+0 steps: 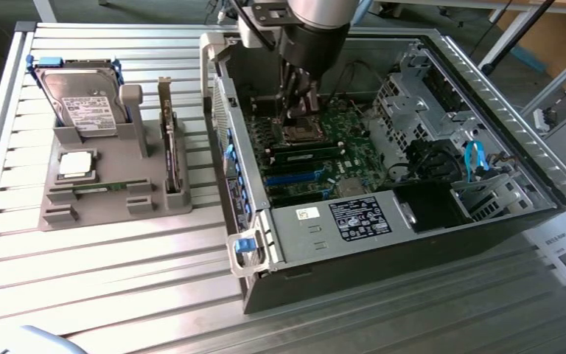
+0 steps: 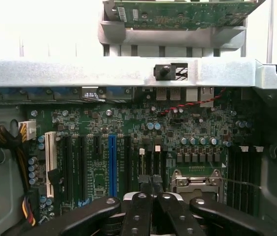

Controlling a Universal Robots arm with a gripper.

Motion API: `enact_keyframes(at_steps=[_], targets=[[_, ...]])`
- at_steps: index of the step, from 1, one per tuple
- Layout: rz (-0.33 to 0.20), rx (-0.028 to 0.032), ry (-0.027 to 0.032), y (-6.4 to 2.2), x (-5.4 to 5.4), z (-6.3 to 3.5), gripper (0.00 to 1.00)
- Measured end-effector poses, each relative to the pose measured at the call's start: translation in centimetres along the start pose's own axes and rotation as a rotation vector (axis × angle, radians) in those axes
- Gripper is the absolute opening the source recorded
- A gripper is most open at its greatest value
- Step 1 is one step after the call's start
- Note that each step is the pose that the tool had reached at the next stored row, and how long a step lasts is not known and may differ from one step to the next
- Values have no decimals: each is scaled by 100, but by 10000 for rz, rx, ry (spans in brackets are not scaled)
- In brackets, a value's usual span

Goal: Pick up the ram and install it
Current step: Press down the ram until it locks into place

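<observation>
Inside the computer case (image 1: 480, 88), motherboard (image 1: 312, 158), closed gripper (image 1: 298, 116).

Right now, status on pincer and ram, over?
Pincer shut, inside case, over motherboard. Ram lying in gray tray, outside case. Case wall between them.

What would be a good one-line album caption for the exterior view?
Robot arm's shut gripper reaches into an open computer case above the motherboard, beside a grey parts holder.

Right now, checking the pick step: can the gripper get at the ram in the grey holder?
Probably not: the gripper sits shut inside the computer case, whose wall stands between it and the ram.
</observation>
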State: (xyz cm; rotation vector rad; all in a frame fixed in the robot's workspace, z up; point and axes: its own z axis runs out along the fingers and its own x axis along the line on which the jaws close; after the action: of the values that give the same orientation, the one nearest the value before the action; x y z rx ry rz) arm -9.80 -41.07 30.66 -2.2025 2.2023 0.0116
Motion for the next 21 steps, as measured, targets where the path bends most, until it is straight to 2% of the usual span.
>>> enact_keyframes(at_steps=[12, 21], targets=[[0, -9, -1, -7, -3, -130, 10], [1, -17, 0, -15, -7, -266, 10]])
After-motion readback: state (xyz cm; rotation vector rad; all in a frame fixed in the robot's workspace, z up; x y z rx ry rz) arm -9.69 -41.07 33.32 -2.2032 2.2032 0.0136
